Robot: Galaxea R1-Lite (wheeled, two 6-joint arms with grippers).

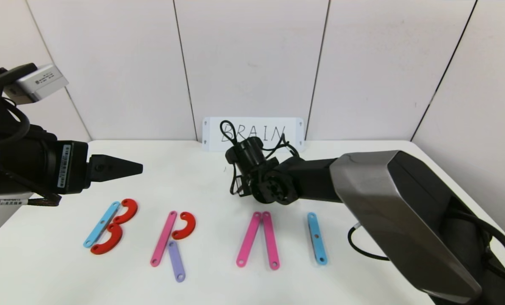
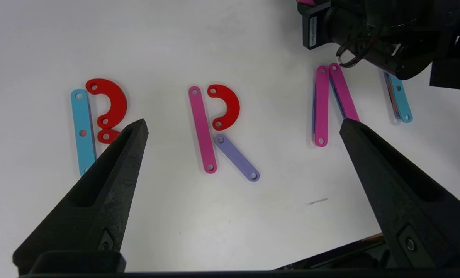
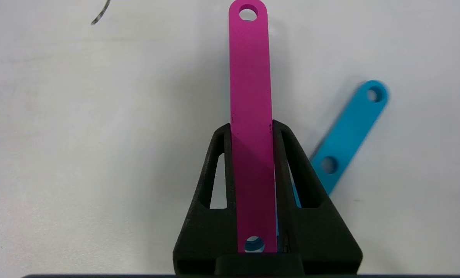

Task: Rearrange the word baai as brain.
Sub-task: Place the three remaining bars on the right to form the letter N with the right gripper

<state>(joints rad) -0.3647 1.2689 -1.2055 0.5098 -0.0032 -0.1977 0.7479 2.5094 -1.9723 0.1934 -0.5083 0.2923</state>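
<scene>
Four of the five letters of brain lie in a row on the white table [image 1: 218, 288], so by my reckoning most of the word is done. On the far left, my left gripper [image 1: 125, 168] hangs above the table near the first letter with its jaws spread wide and nothing between them; it has no part in the work at this moment. Below it sits the B [image 1: 110, 226], a blue strip with two red half-rings against it. Next comes the R [image 1: 171, 239], made of a pink strip, one red half-ring and a purple strip for the leg. Then the A [image 1: 258, 239], two pink strips that meet at the top and spread below; I see no crossbar on it. After that comes the I [image 1: 316, 238], a single blue strip standing apart. To its right the table has no letter, so the N is what remains. My right gripper [image 3: 251, 125] is down behind the A, in front of the white card [image 1: 252, 133] with BRAIN written on it, though the wrist hides it in the head view. Its jaws are clenched on a pink strip [image 3: 250, 77] that juts out past the fingertips. A blue strip [image 3: 349, 131] lies slanted just beside it, and a bit of blue shows through the pink strip's near hole; I cannot tell whether that piece is gripped too. These look like the N's parts, which need carrying to the right end.
</scene>
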